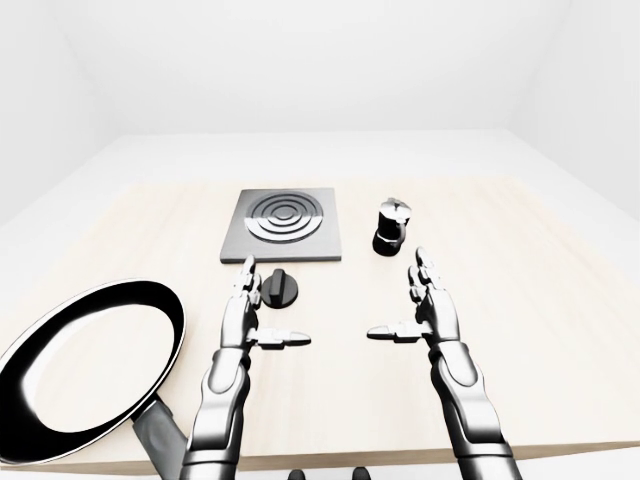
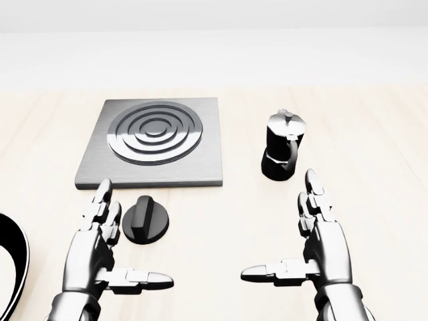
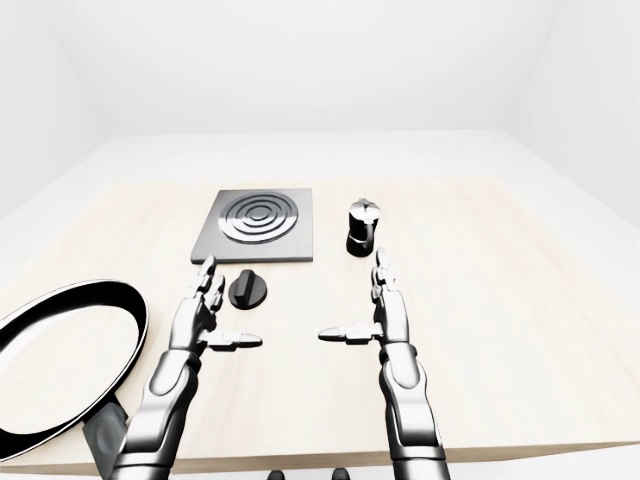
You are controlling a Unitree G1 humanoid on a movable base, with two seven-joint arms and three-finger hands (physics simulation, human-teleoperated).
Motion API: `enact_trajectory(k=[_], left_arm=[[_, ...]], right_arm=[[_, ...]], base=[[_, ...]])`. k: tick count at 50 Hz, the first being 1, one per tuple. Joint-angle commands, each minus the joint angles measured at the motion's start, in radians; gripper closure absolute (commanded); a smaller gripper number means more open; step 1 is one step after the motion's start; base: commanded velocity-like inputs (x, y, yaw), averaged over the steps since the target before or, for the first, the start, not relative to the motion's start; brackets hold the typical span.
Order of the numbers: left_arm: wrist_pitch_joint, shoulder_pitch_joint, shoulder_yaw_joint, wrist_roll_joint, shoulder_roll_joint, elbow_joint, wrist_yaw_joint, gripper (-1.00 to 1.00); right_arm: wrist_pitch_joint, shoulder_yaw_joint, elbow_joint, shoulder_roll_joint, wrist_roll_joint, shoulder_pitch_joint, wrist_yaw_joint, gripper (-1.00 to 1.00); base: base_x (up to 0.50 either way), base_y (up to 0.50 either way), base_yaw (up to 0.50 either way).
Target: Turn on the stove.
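Grey stove [image 2: 155, 142] and black knob [image 2: 145, 220] sat on the worktop [image 2: 221, 221]; left hand [image 2: 97, 247], fingers spread, hovered beside the knob, right hand [image 2: 319, 244] likewise open.

Both silver arms rose from the bottom edge of the head view, forearms roughly parallel and well apart. The left hand [image 2: 100, 251] stood at the lower left of the frame, its two long fingers [image 2: 100, 200] stretched straight toward the top of the frame and its thumb pointing right, toward the centre. The right hand [image 2: 321, 244] mirrored it at the lower right, fingers extended upward and thumb pointing left. Both hands were spread wide, palms facing each other, holding nothing. In the left-eye view the elbows sat near the bottom edge.
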Motion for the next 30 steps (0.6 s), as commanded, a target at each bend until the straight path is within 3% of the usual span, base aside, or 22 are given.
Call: enact_trajectory(k=[1, 9, 14, 30], left_arm=[[0.012, -0.044, 0.016, -0.017, 0.009, 0.067, -0.013, -1.00], [0.008, -0.083, 0.026, -0.019, 0.018, 0.127, -0.015, -1.00], [-0.011, -0.102, 0.030, -0.018, 0.021, 0.170, -0.014, -1.00], [-0.024, -0.109, 0.022, -0.010, 0.019, 0.218, -0.020, -1.00]], right_arm=[[0.009, 0.002, -0.004, 0.001, -0.001, 0.000, 0.002, -1.00], [0.016, 0.000, 0.000, 0.001, 0.000, -0.008, -0.001, -1.00], [0.013, 0.000, 0.006, 0.001, 0.002, -0.010, -0.002, -1.00], [0.013, 0.000, 0.001, 0.000, 0.005, -0.004, 0.002, -1.00]], base=[[0.00, 0.00, 0.00], [0.00, 0.00, 0.00], [0.00, 0.00, 0.00], [0.00, 0.00, 0.00]])
